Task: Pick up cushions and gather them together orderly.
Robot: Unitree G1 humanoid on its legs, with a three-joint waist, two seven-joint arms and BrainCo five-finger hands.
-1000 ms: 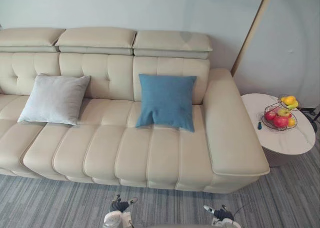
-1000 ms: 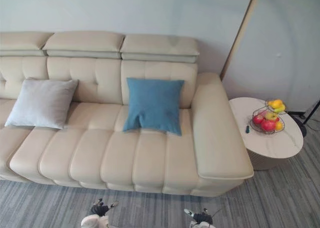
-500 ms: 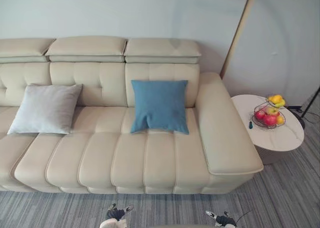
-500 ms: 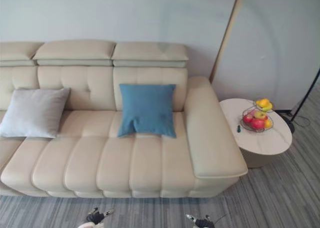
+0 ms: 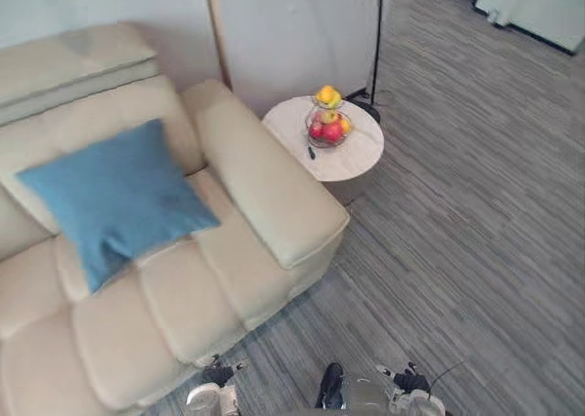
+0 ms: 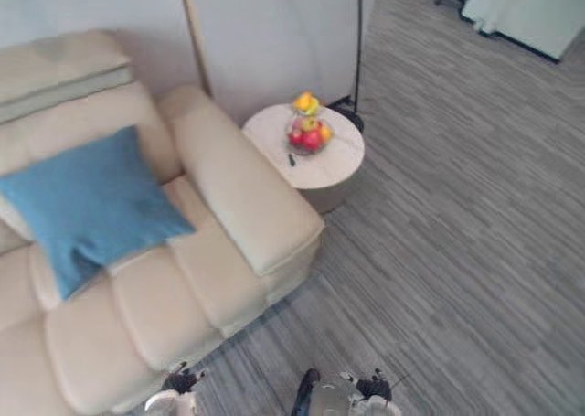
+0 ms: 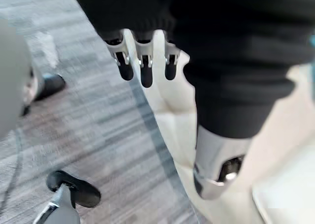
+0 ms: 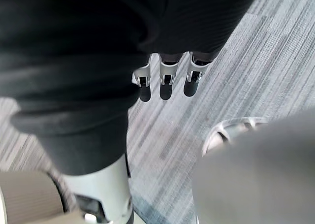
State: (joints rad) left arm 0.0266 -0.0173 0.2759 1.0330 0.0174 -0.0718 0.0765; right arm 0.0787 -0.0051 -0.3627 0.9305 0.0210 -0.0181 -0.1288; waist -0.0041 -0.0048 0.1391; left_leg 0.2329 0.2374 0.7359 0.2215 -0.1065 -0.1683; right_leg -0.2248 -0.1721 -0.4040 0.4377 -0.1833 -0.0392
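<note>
While the blue cushion (image 5: pixel 114 197) leans against the sofa (image 5: pixel 265 206) backrest at the left, the left hand (image 7: pixel 146 69) and right hand (image 8: pixel 166 83) hang near, over the floor (image 5: pixel 457 206). Both show loosely straight fingers, holding nothing.

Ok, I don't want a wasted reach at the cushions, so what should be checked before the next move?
1. Blue cushion in sight: ok, it leans on the backrest of the sofa, next to the armrest.
2. Left hand free: ok, fingers straight, holding nothing.
3. Right hand free: ok, fingers straight, above the floor.
4. Hands at the cushion: not ok, both hang low in front of the sofa, apart from it.
5. Other cushions to gather it with: ok, a light grey one lies further left on the sofa, out of view now.
6. Side table and fruit basket out of the way: ok, they stand beyond the armrest.
</note>
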